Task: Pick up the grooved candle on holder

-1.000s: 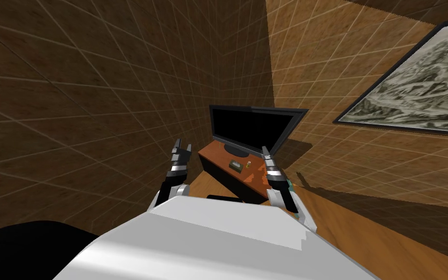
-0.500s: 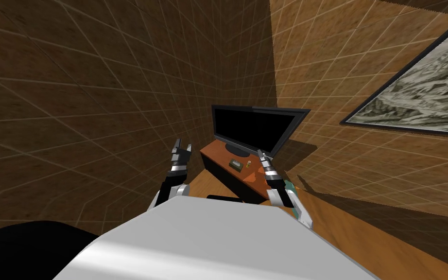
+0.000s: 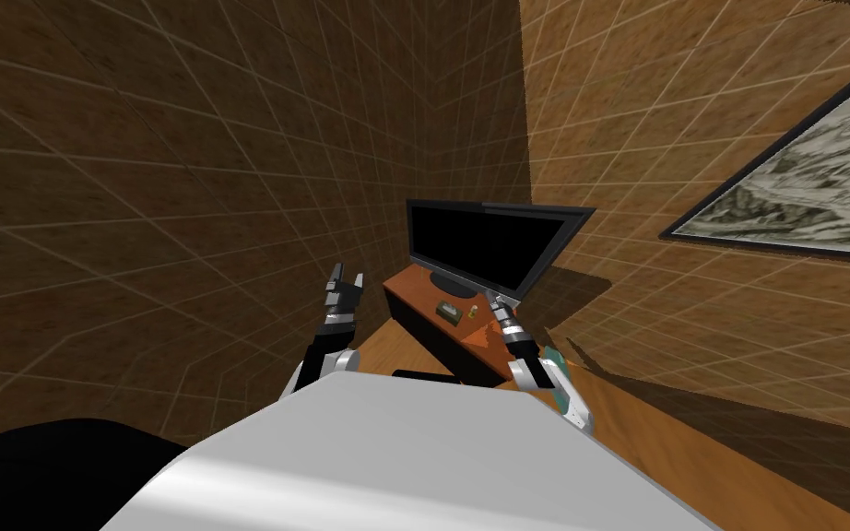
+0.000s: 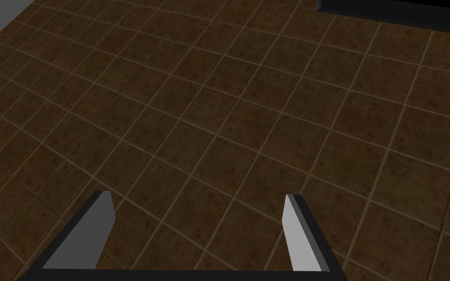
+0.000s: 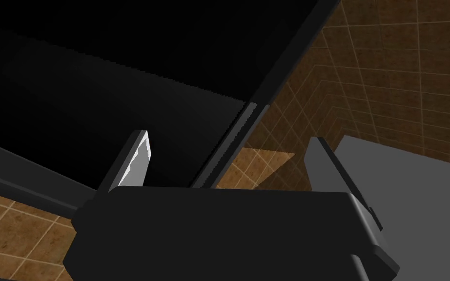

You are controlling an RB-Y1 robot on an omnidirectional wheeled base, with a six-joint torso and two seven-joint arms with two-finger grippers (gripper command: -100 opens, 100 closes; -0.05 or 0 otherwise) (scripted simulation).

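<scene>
Candle (image 3: 474, 312) on the stand (image 3: 411, 285), right tool (image 3: 495, 296) spread still well short of it.

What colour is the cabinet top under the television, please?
The cabinet top is reddish-brown, clearest in the head view.

Dim corner, right wall lit, edges splayed.
</scene>
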